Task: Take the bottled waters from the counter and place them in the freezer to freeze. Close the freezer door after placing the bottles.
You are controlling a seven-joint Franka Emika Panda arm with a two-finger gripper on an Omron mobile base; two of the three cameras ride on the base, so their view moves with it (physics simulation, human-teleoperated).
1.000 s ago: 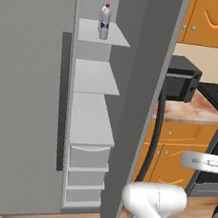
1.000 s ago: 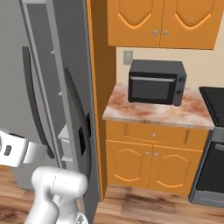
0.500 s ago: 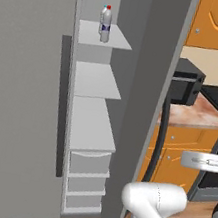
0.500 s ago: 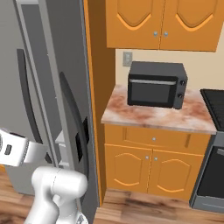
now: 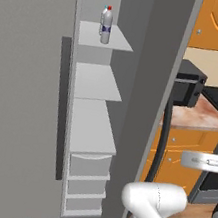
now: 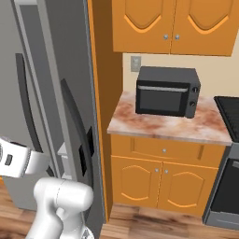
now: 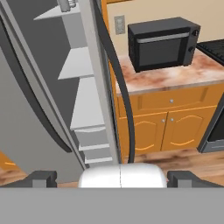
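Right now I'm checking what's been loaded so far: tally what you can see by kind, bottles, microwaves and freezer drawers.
Bottles: 2, red-capped bottle and another behind it on the top freezer shelf
Microwaves: 1, microwave on the counter
Freezer drawers: 3
Total: 6

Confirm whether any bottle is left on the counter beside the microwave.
No: the counter carries just the black microwave, with no bottle beside it.
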